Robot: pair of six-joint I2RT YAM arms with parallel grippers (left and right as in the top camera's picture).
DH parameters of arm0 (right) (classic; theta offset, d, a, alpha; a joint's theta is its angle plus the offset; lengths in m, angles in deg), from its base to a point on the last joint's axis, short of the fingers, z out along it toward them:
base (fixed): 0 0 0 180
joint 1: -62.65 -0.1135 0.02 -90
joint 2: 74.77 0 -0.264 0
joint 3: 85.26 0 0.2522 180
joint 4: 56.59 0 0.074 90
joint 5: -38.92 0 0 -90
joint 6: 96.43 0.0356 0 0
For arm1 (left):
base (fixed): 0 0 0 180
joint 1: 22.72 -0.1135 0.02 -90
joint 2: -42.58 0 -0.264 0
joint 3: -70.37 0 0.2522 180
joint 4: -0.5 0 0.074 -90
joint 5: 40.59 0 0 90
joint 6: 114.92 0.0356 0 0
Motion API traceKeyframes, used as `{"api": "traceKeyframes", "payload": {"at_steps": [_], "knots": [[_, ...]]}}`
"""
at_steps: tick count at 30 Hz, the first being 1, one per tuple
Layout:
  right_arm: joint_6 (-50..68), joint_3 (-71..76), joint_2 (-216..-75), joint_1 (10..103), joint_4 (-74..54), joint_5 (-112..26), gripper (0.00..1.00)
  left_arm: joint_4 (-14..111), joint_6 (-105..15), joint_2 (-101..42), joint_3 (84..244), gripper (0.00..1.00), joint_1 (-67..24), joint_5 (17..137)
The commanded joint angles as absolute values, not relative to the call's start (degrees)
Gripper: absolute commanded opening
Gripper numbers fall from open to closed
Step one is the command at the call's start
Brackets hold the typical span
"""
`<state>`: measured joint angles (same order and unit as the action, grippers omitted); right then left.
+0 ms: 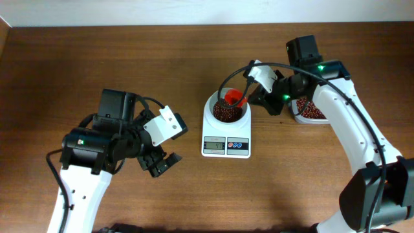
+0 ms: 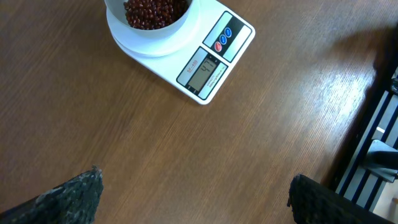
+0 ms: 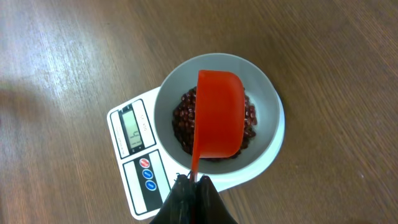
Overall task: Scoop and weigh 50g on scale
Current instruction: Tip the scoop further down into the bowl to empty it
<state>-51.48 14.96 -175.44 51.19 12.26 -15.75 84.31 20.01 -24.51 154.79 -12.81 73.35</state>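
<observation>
A wooden table point(image 1: 129, 58) seen from above, with two white robot arms.

The right pincer point(image 3: 191, 190) is clamped together on the thin handle of a red scoop point(image 3: 219, 115). The scoop's cup reaches straight out ahead of the fingertips. It hangs over a round white bowl point(image 3: 267, 93), which sits directly below and ahead of this pincer. The bowl holds a layer of dark red beans point(image 3: 183, 118).

The bowl rests on the scale point(image 3: 134, 158), a small white rectangle. Its grey display and its red and blue buttons lie just beside the pincer tips, to their left in the wrist view. The digits are too small to read with confidence.

A clear tub of beans point(image 1: 310, 111) sits behind the right pincer, partly under its arm.

The left pincer point(image 1: 165, 164) hovers over bare wood with its fingers spread wide apart, holding nothing. The scale is well apart from it, ahead of its tips.

The step in hand appears to be tipping beans into the bowl to reach the target weight. To do it well:
- Roll the wrist slowly, so beans fall a few at a time rather than in a rush.
- Keep the cup centred over the bowl and off its rim, since any touch would likely disturb the reading.
- Pause to let the display settle before adding more.
- Keep the grip firm, since the handle is thin and could twist.
- Leave the left pincer clear of the scale.
</observation>
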Motion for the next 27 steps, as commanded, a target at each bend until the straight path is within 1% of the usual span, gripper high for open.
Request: {"api": "traceKeyframes", "payload": {"at_steps": [1,4,10,15,19,27], "knots": [[-50.96,15.97,-173.25,49.55,12.26,-16.09,0.04,84.39,19.33,-24.34,154.50,0.99,-12.64,73.57],[-50.92,15.97,-173.25,48.72,12.26,-19.90,0.04,84.39,19.33,-24.34,154.50,0.99,-12.64,73.57],[-50.96,17.10,-172.83,44.96,11.72,-32.05,0.04,84.39,19.33,-24.34,154.50,0.99,-12.64,73.60],[-50.96,18.57,-172.83,41.96,11.67,-36.90,0.04,84.39,19.33,-24.34,154.50,0.99,-12.64,73.60],[-50.94,19.20,-172.83,40.89,11.54,-39.83,0.04,84.39,19.33,-24.34,154.50,0.99,-12.64,73.57],[-50.92,24.56,-172.83,40.91,11.65,-39.81,0.04,84.39,19.31,-24.34,154.50,0.99,-12.64,73.57]]}}
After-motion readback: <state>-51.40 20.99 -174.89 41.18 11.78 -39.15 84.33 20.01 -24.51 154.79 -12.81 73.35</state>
